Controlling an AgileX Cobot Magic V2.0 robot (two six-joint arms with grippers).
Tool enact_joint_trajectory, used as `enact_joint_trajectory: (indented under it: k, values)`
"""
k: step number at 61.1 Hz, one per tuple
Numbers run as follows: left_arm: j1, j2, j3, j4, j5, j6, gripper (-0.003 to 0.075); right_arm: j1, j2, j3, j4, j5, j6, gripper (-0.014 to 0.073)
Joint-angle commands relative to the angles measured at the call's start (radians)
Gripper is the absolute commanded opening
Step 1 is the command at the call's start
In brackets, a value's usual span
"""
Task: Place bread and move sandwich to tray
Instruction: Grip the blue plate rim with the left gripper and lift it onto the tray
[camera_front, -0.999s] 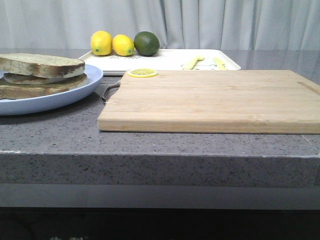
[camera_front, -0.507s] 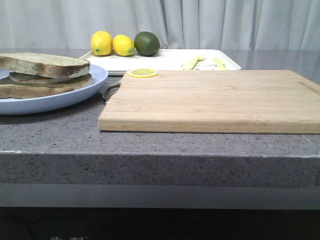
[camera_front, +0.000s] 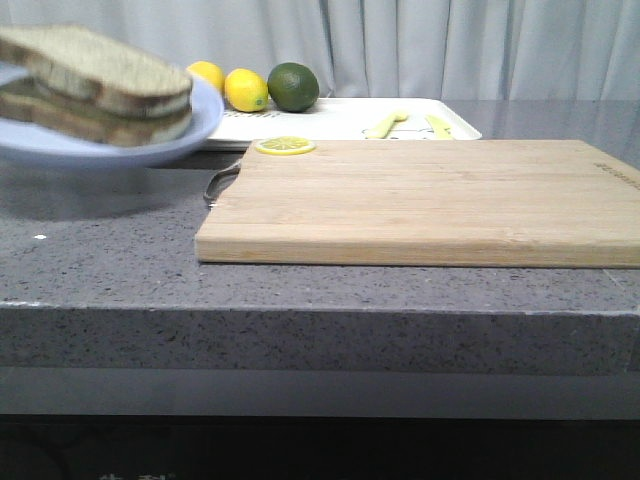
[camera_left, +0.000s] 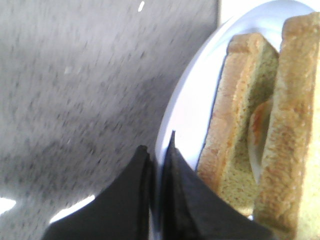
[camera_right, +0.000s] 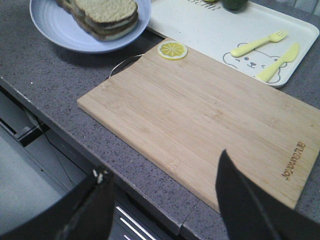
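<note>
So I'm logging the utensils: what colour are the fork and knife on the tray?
Pale yellow, both fork and knife, clearest in the right wrist view.

Speckled grey stone counter, smooth with a dull sheen. Pale bamboo cutting board, matt, fine straight grain, branded lettering burnt into one corner, thin metal wire handle at its end. Smooth, softly glossy pale-blue plate, faint concentric ridges. Sandwich of coarse, porous bread, rough brown crust. Matt white plastic-looking tray with printed bear face; pale yellow plastic fork and knife. Matt black left hand, pinched on plate rim. Soft grey cloth curtain in folds.
</note>
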Motion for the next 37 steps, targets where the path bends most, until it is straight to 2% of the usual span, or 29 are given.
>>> enact_joint_trajectory:
  k: [1,23,37]
  values:
    - [-0.032,-0.049,-0.087,-0.107,-0.03,-0.008,-0.0018,0.001,0.0,-0.026,-0.002,-0.076,0.001,0.0466]
    - [-0.161,0.165,-0.379,-0.12,-0.028,-0.119,-0.0018,0.001,0.0,-0.026,-0.002,-0.076,0.001,0.0466]
    - [-0.206,0.339,-0.564,-0.125,-0.045,-0.282,-0.0018,0.001,0.0,-0.026,-0.002,-0.076,0.001,0.0466]
